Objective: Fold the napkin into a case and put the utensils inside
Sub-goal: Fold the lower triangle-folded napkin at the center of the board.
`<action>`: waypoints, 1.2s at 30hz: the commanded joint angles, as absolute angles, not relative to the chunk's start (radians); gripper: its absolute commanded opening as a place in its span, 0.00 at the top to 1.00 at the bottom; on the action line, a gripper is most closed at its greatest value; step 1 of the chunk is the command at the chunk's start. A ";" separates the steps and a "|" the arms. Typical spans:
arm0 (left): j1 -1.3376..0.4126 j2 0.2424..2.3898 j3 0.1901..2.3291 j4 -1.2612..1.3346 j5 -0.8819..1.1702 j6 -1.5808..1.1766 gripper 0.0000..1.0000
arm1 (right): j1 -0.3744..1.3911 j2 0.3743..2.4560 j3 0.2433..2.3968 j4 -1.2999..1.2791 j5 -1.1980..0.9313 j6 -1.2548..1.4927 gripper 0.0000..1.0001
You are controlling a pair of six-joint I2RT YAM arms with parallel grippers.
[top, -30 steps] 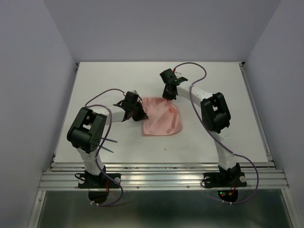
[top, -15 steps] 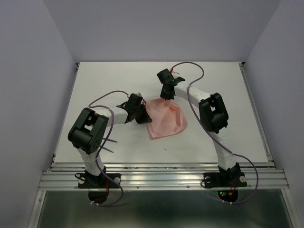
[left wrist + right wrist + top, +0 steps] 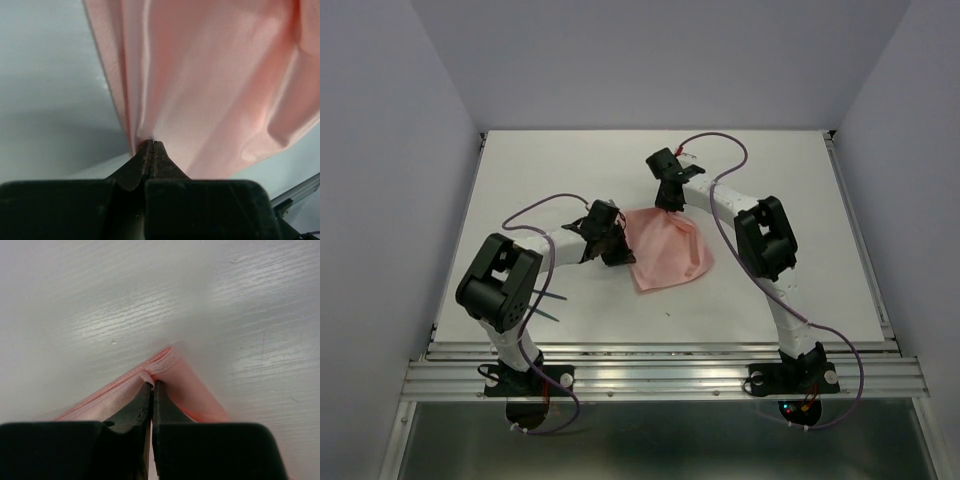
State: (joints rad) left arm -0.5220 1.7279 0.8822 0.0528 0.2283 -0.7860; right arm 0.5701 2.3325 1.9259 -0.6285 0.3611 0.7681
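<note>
The napkin [image 3: 668, 250] lies on the table [image 3: 570, 160] near its middle. The left gripper [image 3: 623, 254] pinches the napkin's left edge, and the right gripper [image 3: 666, 207] pinches its far corner, behind the cloth. The utensils [image 3: 555, 298] lie on the table well to the near left of the napkin, just beside the left arm [image 3: 500, 285].

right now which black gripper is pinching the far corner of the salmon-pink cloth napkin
The right gripper: it is shut on the far, hemmed corner of the salmon-pink cloth napkin, while the left gripper pinches its left edge instead.
</note>
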 commanded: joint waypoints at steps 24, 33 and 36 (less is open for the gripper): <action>-0.469 1.654 1.075 -0.141 0.156 -0.703 0.83 | 0.572 2.238 1.741 -0.446 0.129 0.614 0.44; -0.457 1.684 1.101 -0.069 0.195 -0.738 0.84 | 0.554 2.250 1.747 -0.437 0.022 0.661 0.45; -0.457 1.703 1.103 -0.026 0.222 -0.768 0.84 | 0.541 2.263 1.749 -0.437 -0.041 0.727 0.47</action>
State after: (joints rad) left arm -0.4625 1.6920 1.0718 -0.1074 0.1844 -0.7338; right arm 0.5568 2.2501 1.7699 -0.4320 0.0681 0.6479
